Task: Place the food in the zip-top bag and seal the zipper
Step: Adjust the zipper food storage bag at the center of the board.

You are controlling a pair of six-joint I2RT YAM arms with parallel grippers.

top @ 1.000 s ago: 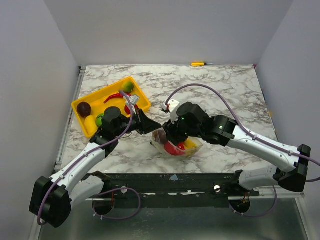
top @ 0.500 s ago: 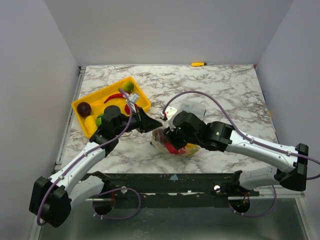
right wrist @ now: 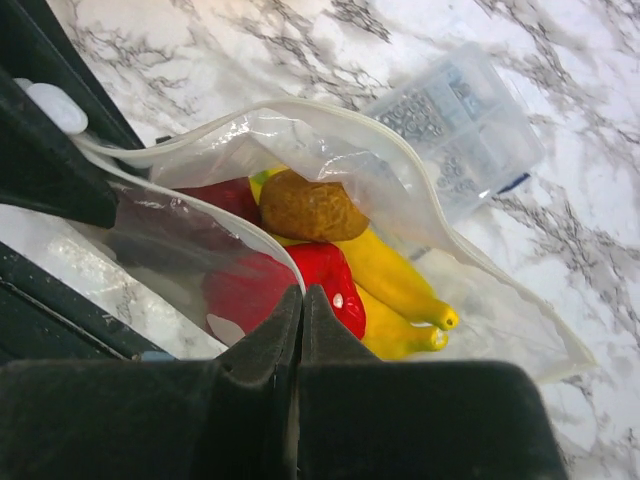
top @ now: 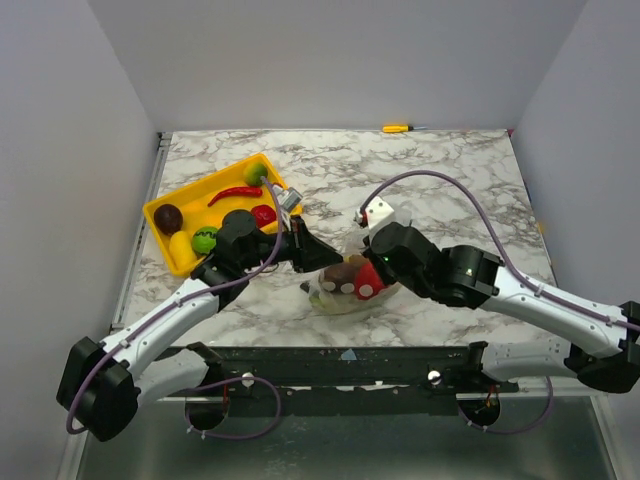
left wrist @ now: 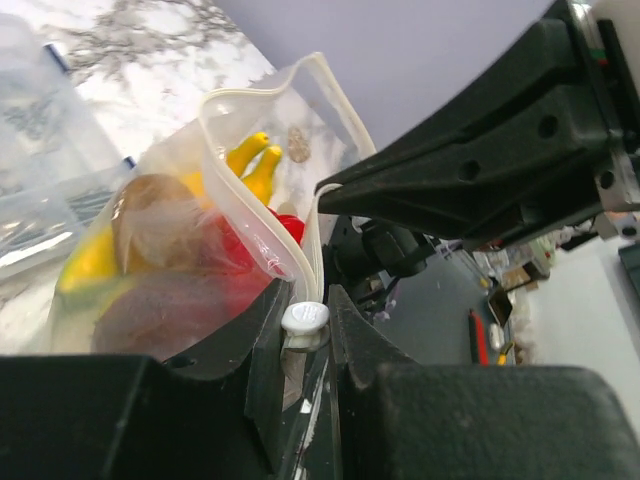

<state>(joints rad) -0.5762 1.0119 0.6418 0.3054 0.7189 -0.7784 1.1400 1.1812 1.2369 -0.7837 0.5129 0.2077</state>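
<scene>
The zip-top bag (top: 338,292) lies between my two grippers, mouth open, with food inside: a brown piece (right wrist: 310,205), a red piece (right wrist: 338,290) and yellow pieces (right wrist: 395,275). My left gripper (left wrist: 305,300) is shut on the white slider at the end of the zipper (left wrist: 262,232). In the top view the left gripper (top: 318,255) sits at the bag's left end. My right gripper (right wrist: 302,292) is shut on the near rim of the bag (right wrist: 330,140); in the top view the right gripper (top: 372,268) is at the bag's right side.
A yellow tray (top: 160,206) at the left holds a dark purple piece (top: 168,216), a red chili (top: 235,193), green pieces (top: 205,240) and a red piece (top: 263,214). A clear plastic box (right wrist: 460,125) lies just behind the bag. A yellow tool (top: 397,128) lies at the far edge.
My right gripper has closed onto the bag's near rim and its arm has swung right. My left gripper has moved right, still holding the zipper slider; the bag's mouth is held open between them.
</scene>
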